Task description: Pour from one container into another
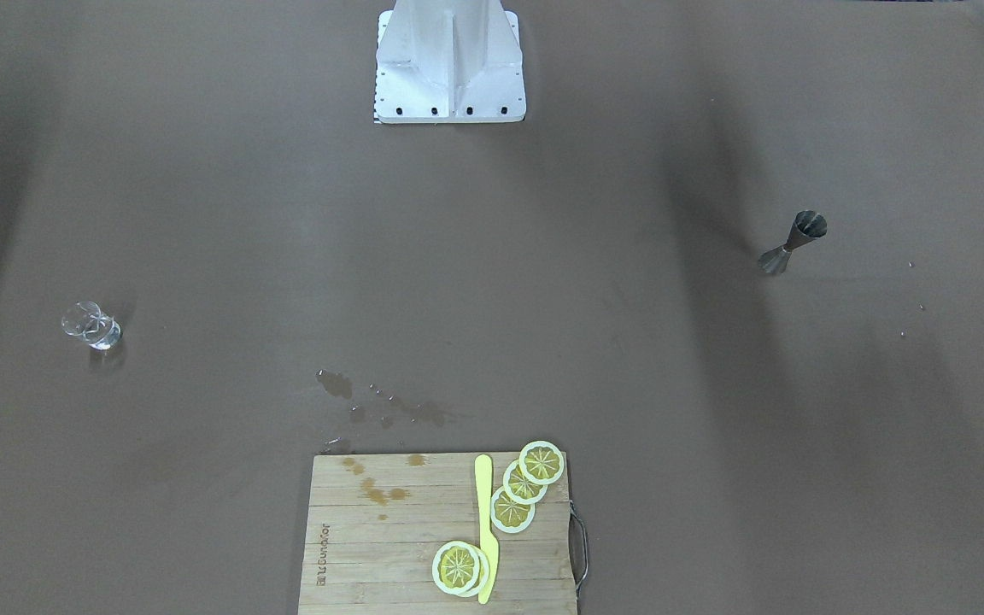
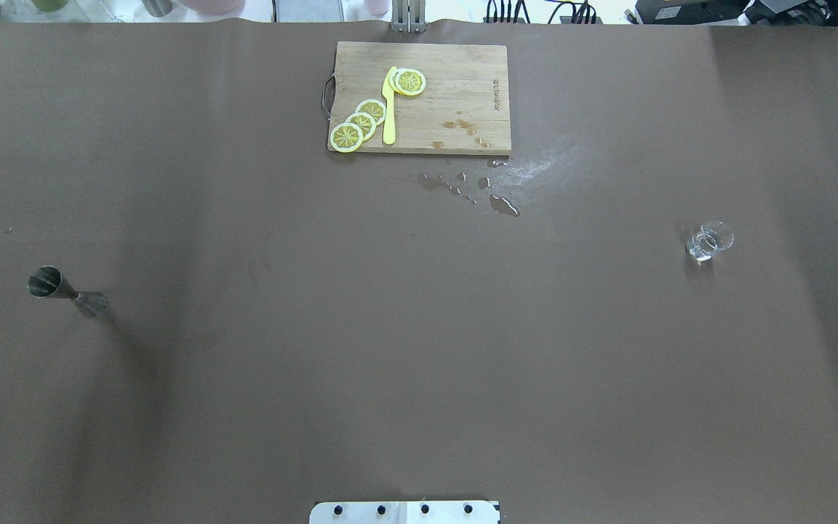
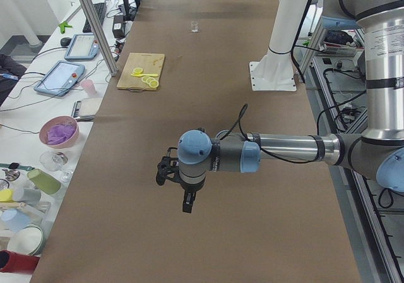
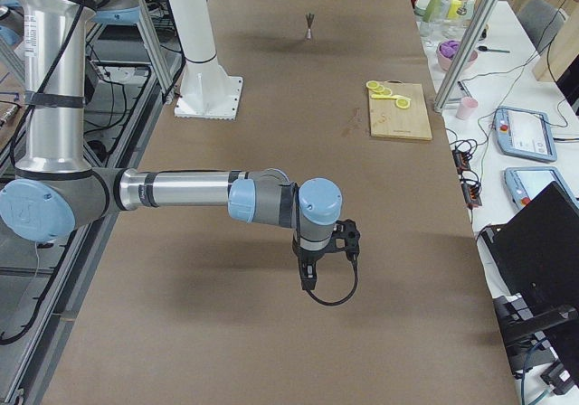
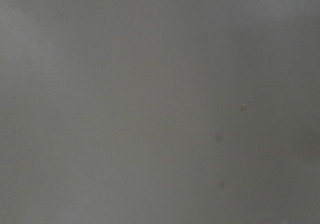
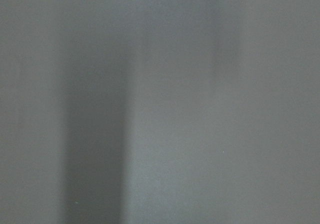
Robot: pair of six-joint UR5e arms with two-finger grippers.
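While the metal jigger (image 2: pixel 66 291) stands upright on the brown tabletop (image 2: pixel 419 364) far out on the robot's left, the clear glass (image 2: pixel 708 242) stands upright far out on its right, and the two are well apart with bare cover between them. Whether either one holds any liquid cannot be told.

At the tabletop's far edge from the robot's base lies a wooden cutting board (image 2: pixel 463 73) with a metal handle on its end. On it are a yellow knife (image 2: pixel 389 116) and lemon slices (image 2: pixel 359 124): three overlap in a row on one side of the blade, and more are stacked beside the knife's other end. Brownish drops mark the board's near edge, and a small wet spill (image 2: pixel 504 206) sits on the cover just beside that edge, toward the glass's side.

The left claw (image 3: pixel 187 202) shows only from the table's left end, pointing down above bare cover; whether its jaws are wide or narrow cannot be told. The right claw (image 4: pixel 308 277) shows only from the table's right end, likewise pointing down over bare cover, and its state cannot be told either. Both wrist cameras give only blurred grey-brown surface. Neither claw is near the jigger or the glass
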